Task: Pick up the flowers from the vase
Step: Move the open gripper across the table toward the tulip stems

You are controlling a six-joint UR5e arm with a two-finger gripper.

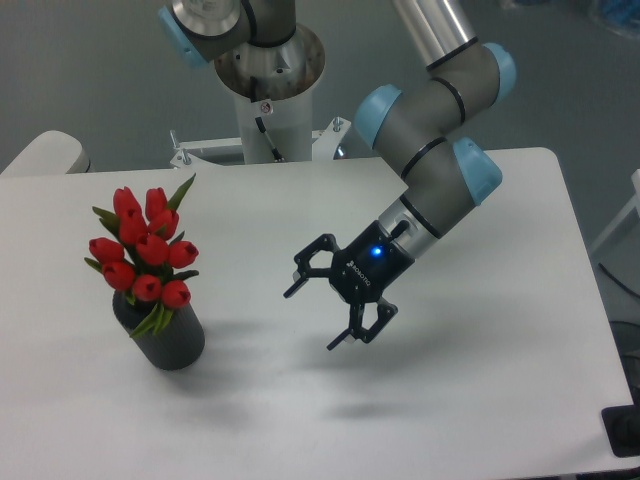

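Seen from the fixed camera: red flowers (146, 250) standing upright in the dark vase (168, 340), at the left side of the white table (300, 420). Well apart to the right, the gripper (309, 318) hanging above the tabletop, released, jaws spread wide and holding nothing, fingertips aimed down and left toward the vase. A blue light glowing on the wrist. Grey arm (430, 160) with blue joint caps rising to the mount behind.
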